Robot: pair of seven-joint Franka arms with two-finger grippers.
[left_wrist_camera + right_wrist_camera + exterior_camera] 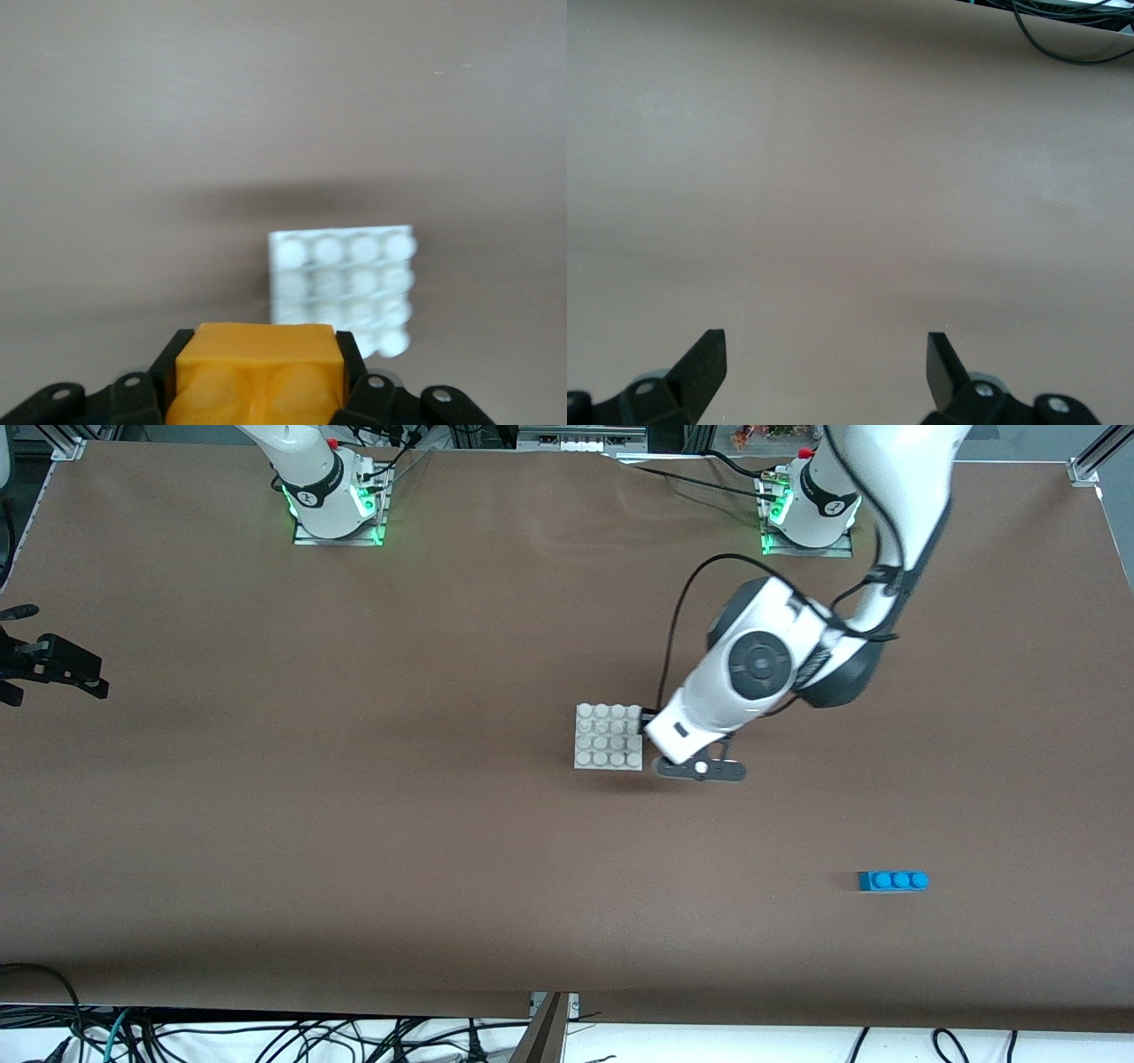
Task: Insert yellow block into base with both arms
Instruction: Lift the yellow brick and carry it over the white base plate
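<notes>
My left gripper is shut on the yellow block, which fills the gap between its fingers. In the front view the left gripper is well above the table, seen right beside the edge of the white base that faces the left arm's end of the table, and the arm's wrist hides the block. The base lies flat on the table, just ahead of the held block, with nothing on its studs. My right gripper is open and empty over bare table. It shows as a black shape at the right arm's end of the table.
A blue three-stud brick lies nearer the front camera, toward the left arm's end. Cables run along the table's edge in the right wrist view. The table is covered with brown cloth.
</notes>
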